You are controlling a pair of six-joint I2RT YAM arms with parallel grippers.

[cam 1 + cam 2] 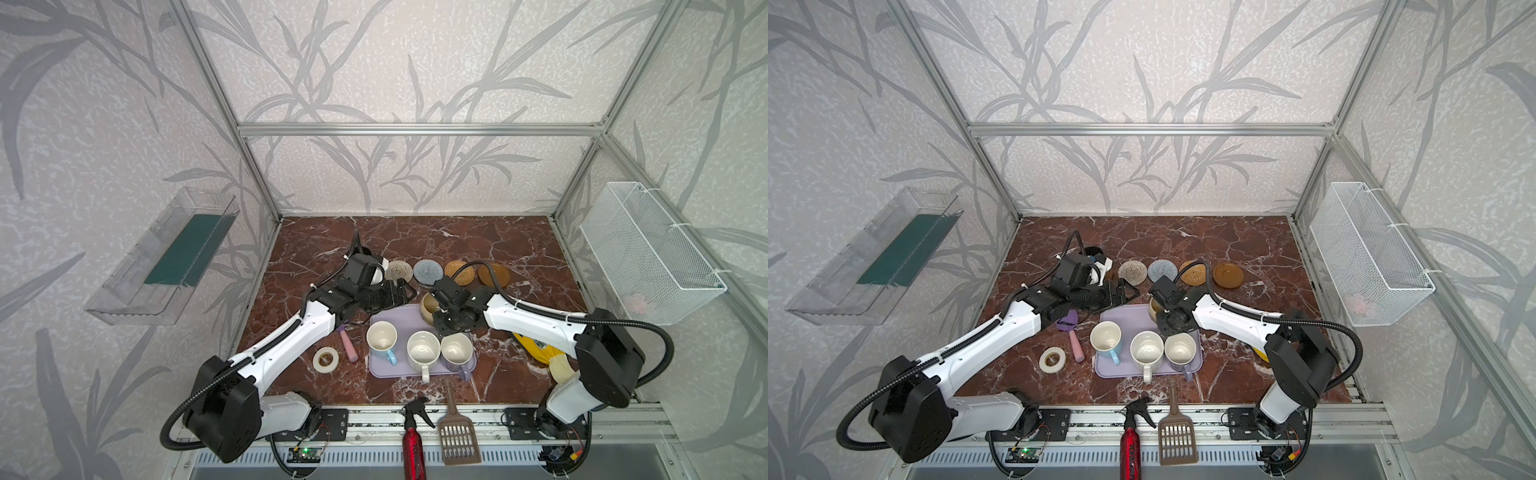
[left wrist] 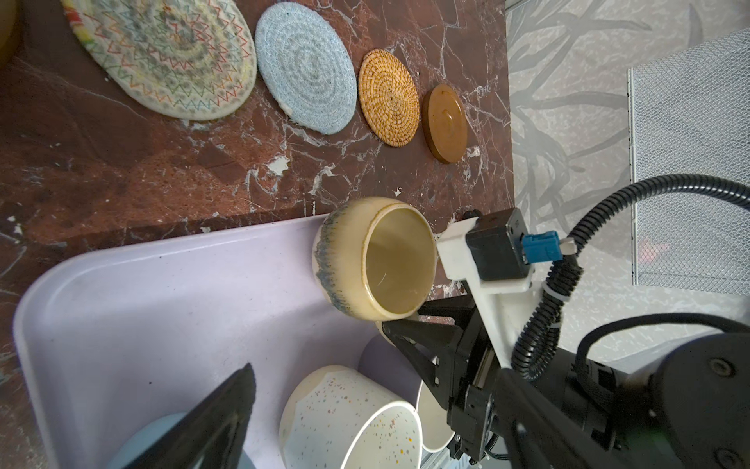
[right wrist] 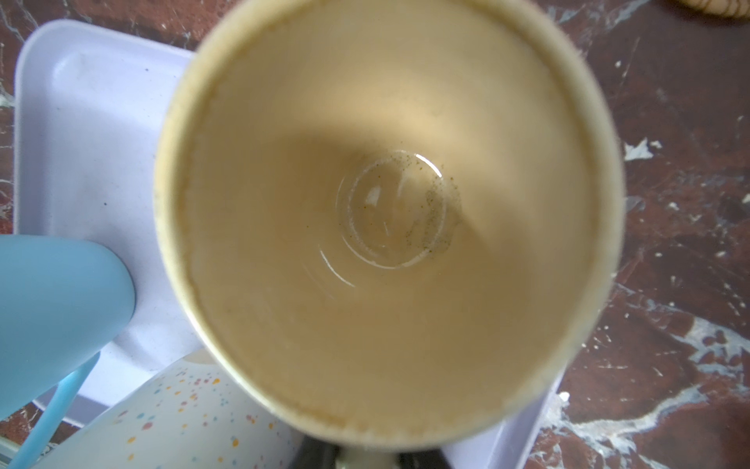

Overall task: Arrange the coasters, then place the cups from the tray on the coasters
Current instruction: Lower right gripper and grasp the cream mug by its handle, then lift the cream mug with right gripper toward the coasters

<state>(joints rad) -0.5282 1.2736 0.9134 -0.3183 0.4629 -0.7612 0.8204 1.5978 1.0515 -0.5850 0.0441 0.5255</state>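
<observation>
Left wrist view: right gripper (image 2: 401, 320) pinched on the handle of the beige cup (image 2: 365, 260) at a corner of the tray (image 2: 162, 304).

In both top views a tape roll (image 1: 325, 359) and a pink stick (image 1: 349, 345) lie left of the tray, a spray bottle (image 1: 412, 436) and a scoop (image 1: 458, 432) at the front edge, and a yellow thing (image 1: 530, 347) partly under the right arm. Behind the tray four coasters lie in a row: cream coaster (image 1: 398, 270), grey-blue coaster (image 1: 428, 272), rattan coaster (image 1: 459, 272), brown coaster (image 1: 493, 275). The right arm's cable crosses the rattan coaster and the left arm hides the row's left end. The tray holds the blue cup (image 1: 381, 338), white cup (image 1: 423, 351) and lavender cup (image 1: 456, 351) along its near side, with the beige cup at its far right corner. The left gripper (image 1: 400, 291) hovers spread and empty between the cream coaster and the tray's far left corner. Both arms reach in low from the front corners.
</observation>
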